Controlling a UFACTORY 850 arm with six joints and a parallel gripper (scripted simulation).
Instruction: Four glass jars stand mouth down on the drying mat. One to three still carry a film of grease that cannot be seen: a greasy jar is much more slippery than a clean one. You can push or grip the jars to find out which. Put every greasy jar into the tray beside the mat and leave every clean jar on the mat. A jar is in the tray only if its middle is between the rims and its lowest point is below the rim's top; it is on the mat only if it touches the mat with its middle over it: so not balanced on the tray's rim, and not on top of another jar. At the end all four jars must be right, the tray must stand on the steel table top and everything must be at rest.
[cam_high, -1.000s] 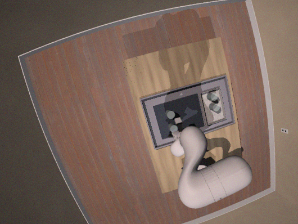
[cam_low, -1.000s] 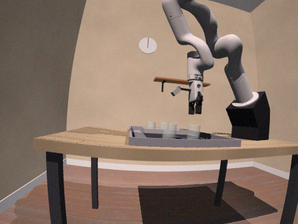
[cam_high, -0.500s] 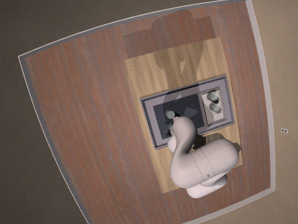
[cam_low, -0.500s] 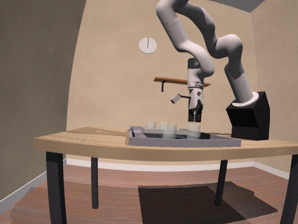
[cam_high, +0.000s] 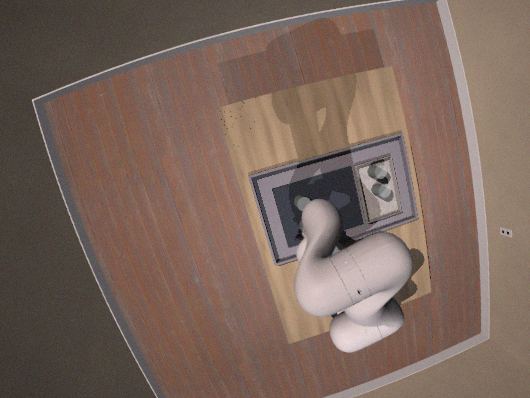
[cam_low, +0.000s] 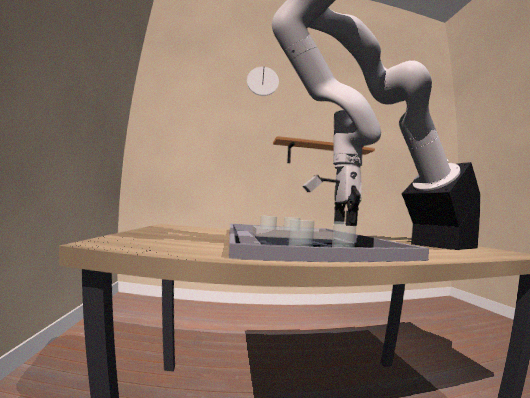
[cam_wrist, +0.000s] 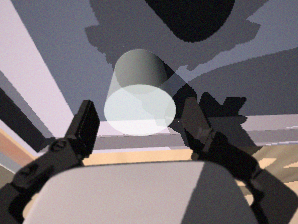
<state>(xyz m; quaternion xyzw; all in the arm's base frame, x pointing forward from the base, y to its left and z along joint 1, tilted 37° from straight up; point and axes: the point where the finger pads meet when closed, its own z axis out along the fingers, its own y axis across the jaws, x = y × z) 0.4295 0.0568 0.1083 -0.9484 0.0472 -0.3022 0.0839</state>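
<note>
My gripper (cam_low: 346, 219) (cam_wrist: 140, 109) is open and empty. It hangs straight down over one glass jar (cam_low: 345, 235) (cam_wrist: 136, 70), with a finger on each side of the jar's upturned base and the tips at about its top. This jar stands on the dark drying mat (cam_high: 287, 220) (cam_low: 280, 241); the arm hides it in the overhead view. A second jar (cam_high: 301, 202) (cam_low: 306, 231) stands on the mat a little way off. Two more jars (cam_high: 378, 172) (cam_high: 382, 190) stand in the pale tray (cam_high: 385, 207) beside the mat, and show in the side view as the back left jar (cam_low: 268, 222) and the one beside it (cam_low: 292, 223).
The mat and tray lie on the grey steel top (cam_high: 262, 200) (cam_low: 325, 252), which has a raised edge and sits on a wooden table (cam_high: 250, 130) (cam_low: 150, 245). The arm's black base (cam_low: 442, 210) stands at the table's right end. A wall shelf (cam_low: 305, 144) hangs behind the arm.
</note>
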